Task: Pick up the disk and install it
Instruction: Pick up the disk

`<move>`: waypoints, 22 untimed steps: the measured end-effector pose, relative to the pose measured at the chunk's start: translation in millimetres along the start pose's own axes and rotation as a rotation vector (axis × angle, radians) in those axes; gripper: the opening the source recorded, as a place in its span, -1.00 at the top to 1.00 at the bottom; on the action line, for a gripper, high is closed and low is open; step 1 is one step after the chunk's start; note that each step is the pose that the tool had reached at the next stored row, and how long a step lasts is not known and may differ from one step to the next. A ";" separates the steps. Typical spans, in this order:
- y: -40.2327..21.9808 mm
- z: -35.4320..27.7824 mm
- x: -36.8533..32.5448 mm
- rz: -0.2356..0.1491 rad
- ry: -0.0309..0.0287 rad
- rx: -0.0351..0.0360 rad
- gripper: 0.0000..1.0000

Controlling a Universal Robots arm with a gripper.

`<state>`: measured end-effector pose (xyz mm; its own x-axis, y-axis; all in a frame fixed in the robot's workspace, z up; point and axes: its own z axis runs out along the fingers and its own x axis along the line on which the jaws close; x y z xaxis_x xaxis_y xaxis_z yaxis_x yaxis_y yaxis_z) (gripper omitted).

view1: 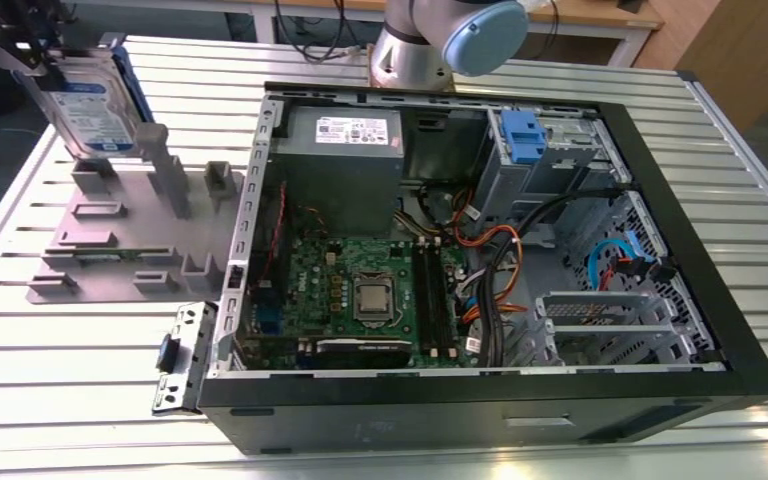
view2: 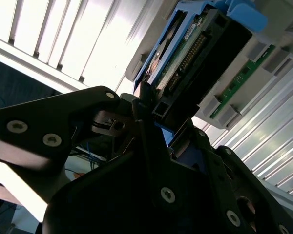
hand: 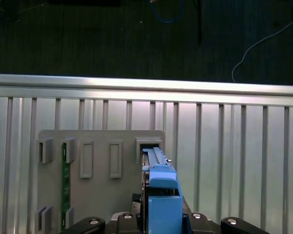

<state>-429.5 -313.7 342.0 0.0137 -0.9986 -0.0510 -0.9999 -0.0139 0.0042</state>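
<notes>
While the gripper [view2: 161, 117] pinches the disk [view2: 198, 51] by its upper end, jaws closed across its thickness, the disk hangs straight down from it, with its long axis upright and the blue bracket edge facing the first wrist view. Directly beneath, the disk's lower end sits at the posts of the grey stand [view1: 131, 235]; whether it touches them or hangs just clear cannot be told. Farther off, toward the exterior view's right, the open case [view1: 491, 420] lies on the slatted table [view1: 64, 400], well apart from the disk, with a drive bay [view1: 571, 150] at its far corner. The arm [view1: 438, 40] stands behind the case and extends to the exterior view's left, wrist turned so the gripper points down.
</notes>
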 end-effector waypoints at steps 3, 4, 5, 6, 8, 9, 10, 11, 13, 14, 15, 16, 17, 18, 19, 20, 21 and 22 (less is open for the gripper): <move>0.0 -1.7 -0.1 0.000 -0.0006 0.0000 0.27; 0.0 -2.3 -0.1 0.000 -0.0008 0.0000 0.27; 0.0 -3.0 -0.2 0.000 -0.0010 0.0000 0.27; 0.0 -3.7 -0.2 0.000 -0.0013 0.0000 0.27; 0.0 -4.9 -0.2 0.000 -0.0017 0.0001 0.27; 0.0 -5.5 -0.3 0.000 -0.0019 0.0000 0.27; 0.0 -6.2 -0.3 0.000 -0.0020 0.0000 0.27; 0.0 -6.8 -0.3 0.000 -0.0021 0.0001 0.27; 0.0 -8.1 -0.4 0.000 -0.0024 0.0000 0.27; 0.0 -8.7 -0.4 0.000 -0.0025 0.0000 0.27; 0.0 -9.3 -0.5 0.000 -0.0027 0.0001 0.27; 0.0 -9.9 -0.5 0.000 -0.0029 0.0001 0.27; 0.0 -10.6 -0.5 0.000 -0.0030 0.0001 0.27; 0.0 -11.4 -0.6 0.000 -0.0032 0.0000 0.27; 0.0 -12.1 -0.6 0.000 -0.0034 0.0001 0.27; 0.0 -13.1 -0.7 0.000 -0.0034 0.0000 0.27; 0.0 -14.2 -0.7 0.000 -0.0035 -0.0001 0.27; 0.1 -15.2 -0.8 0.000 -0.0037 0.0000 0.27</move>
<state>-429.5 -313.7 357.2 0.0137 -0.9984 -0.0547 -0.9999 -0.0139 0.0042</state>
